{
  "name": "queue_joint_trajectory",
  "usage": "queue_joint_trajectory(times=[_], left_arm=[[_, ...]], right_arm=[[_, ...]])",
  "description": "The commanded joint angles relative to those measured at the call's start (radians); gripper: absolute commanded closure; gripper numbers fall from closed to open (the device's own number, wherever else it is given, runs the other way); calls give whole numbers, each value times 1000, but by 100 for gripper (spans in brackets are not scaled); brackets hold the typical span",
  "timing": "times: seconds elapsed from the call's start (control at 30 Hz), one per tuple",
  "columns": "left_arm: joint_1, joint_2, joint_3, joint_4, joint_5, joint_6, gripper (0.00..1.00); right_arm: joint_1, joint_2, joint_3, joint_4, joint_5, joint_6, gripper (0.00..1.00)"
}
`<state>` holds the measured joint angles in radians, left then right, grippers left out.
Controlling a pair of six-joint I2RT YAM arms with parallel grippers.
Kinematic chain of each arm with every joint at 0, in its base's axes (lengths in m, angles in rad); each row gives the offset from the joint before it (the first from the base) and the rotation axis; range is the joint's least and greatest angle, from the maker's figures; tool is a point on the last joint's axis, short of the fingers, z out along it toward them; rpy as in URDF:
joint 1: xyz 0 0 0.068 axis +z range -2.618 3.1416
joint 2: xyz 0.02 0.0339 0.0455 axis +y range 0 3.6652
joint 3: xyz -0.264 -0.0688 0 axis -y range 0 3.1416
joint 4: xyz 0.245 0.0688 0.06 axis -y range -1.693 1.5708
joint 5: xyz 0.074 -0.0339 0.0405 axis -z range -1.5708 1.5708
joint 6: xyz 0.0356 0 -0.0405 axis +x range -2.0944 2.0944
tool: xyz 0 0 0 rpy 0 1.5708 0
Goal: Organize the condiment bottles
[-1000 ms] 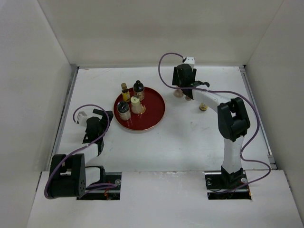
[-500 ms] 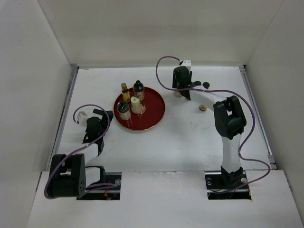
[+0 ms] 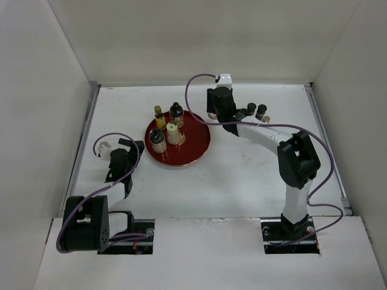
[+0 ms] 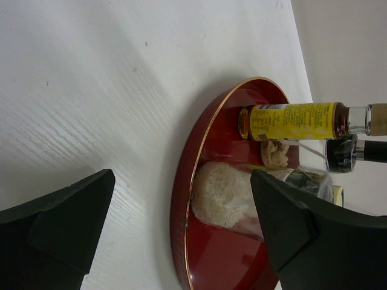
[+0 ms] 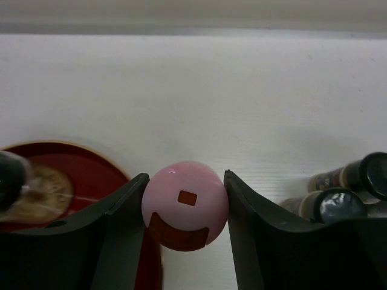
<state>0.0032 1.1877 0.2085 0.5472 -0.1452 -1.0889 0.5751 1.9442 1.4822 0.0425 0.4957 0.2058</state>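
My right gripper [image 3: 213,113] is shut on the pink-capped bottle [image 5: 185,202], one finger [image 5: 121,220] on each side of its cap, just off the right rim of the red tray [image 3: 196,148]. In the tray stand a yellow-labelled bottle [image 3: 159,115], a black-capped bottle [image 3: 176,112], a cream-capped bottle [image 3: 173,132] and a black-capped jar [image 3: 157,140]. Black-capped bottles [image 3: 256,110] stand on the table to the right, and they show at the right in the right wrist view [image 5: 341,192]. My left gripper [image 3: 124,152] is open and empty, left of the tray; its view shows the tray rim [image 4: 180,199] and the yellow-labelled bottle [image 4: 296,121].
White walls enclose the table on three sides. A metal rail [image 3: 84,139] runs along the left edge. The right arm's purple cable [image 3: 199,81] loops above the far middle of the table.
My right gripper has moved left with the pink-capped bottle, from the far right group to the tray's right rim. The black-capped bottles behind it now show. The left arm has not moved.
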Motion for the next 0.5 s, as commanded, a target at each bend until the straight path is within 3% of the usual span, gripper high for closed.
queue_joint_trajectory(times=[0.0,0.47], left_arm=[[-7,9,19,54,-1,0,0],[-12,-13,14,59,-4,6,0]], right_arm=[[68,-70,10,112,11,-25,56],[154,140,127,140,-58,38,53]])
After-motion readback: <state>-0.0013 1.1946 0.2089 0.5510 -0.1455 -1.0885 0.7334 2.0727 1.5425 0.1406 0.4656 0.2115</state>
